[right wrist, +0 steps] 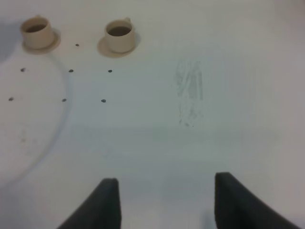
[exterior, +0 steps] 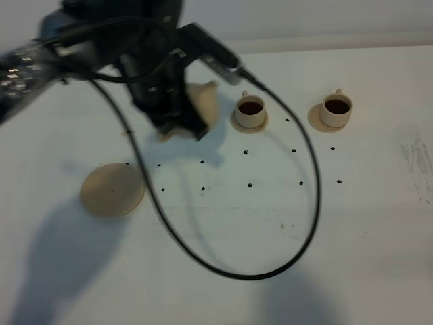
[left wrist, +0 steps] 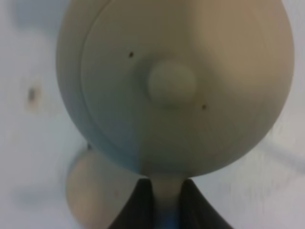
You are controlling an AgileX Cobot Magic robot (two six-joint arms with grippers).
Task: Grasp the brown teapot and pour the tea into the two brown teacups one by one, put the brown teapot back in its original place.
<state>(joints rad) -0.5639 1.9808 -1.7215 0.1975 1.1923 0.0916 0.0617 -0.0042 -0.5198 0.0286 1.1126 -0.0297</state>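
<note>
Both teacups look like they've got dark tea in them already — the near cup and the far cup each sit on a little saucer — so I'd say pouring is done and we're on the carry-back step. The left gripper is clamped shut on the handle of the brown teapot, holding it up off the table, just to the left of the near cup. The big tan saucer where the pot belongs sits bare, nearer the camera and further left, well apart from the pot.

Next move, as I see it: swing the pot over that disc, level it, lower until it sits flat, then let go. Centring matters since the disc isn't much wider than the pot.

The right gripper hovers over bare table with its jaws wide apart, holding nothing.

Hard to make out: in the high view the arm covers most of the pot and it's blurred, so I can't tell its tilt. The wrist view is all lid and knob — the spout isn't visible.
</note>
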